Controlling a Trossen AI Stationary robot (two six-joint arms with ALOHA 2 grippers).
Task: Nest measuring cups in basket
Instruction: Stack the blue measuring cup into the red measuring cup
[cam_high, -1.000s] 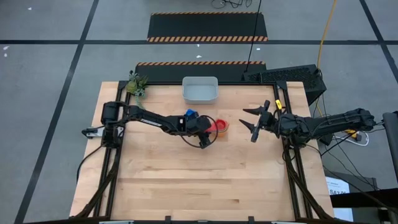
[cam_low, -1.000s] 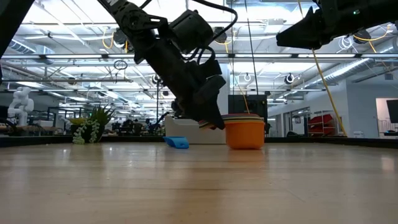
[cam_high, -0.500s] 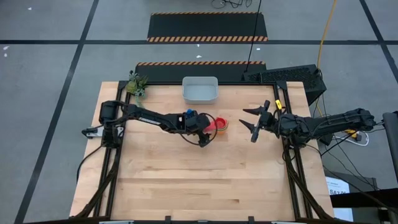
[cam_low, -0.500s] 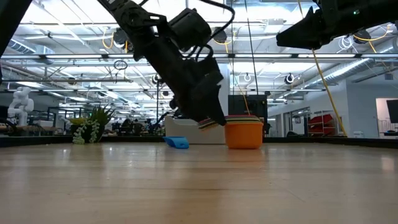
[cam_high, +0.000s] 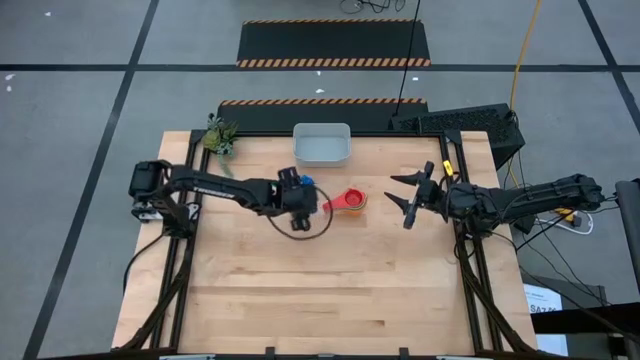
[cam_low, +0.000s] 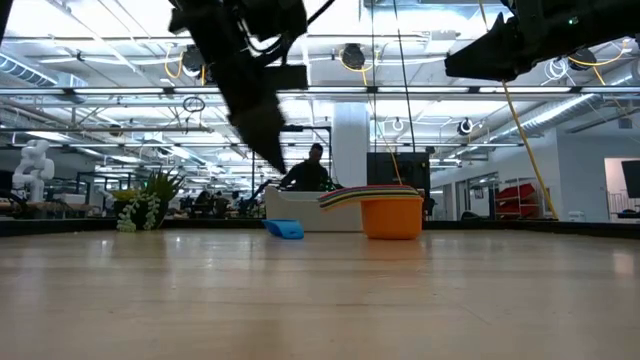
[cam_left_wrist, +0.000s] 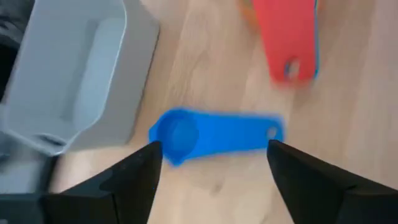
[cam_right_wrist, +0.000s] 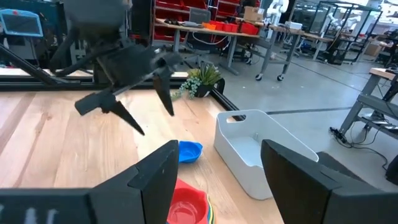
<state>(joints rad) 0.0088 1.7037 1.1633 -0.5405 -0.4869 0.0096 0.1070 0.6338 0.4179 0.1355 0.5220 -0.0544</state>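
Observation:
A blue measuring cup (cam_high: 308, 183) lies on the table near the basket (cam_high: 321, 144), its handle (cam_left_wrist: 249, 134) flat on the wood. My left gripper (cam_high: 298, 196) hangs open above it, pointing down, with a finger on either side in the left wrist view (cam_left_wrist: 211, 149), touching nothing. The other cups stand nested in a stack (cam_high: 351, 203), orange outside and red on top, with the handles (cam_low: 345, 196) pointing to the table's left. My right gripper (cam_high: 404, 201) waits open above the table to the right of the stack.
The pale basket (cam_right_wrist: 261, 155) stands at the far edge, with nothing in it that shows. A small green plant (cam_high: 220, 138) sits at the far left corner. The near half of the table (cam_high: 330, 290) is bare wood.
My left gripper has drawn away from the stack's handles, moving toward the table's left and slightly far and rising, and now hangs over the blue cup. The stack and the blue cup have stayed where they were.

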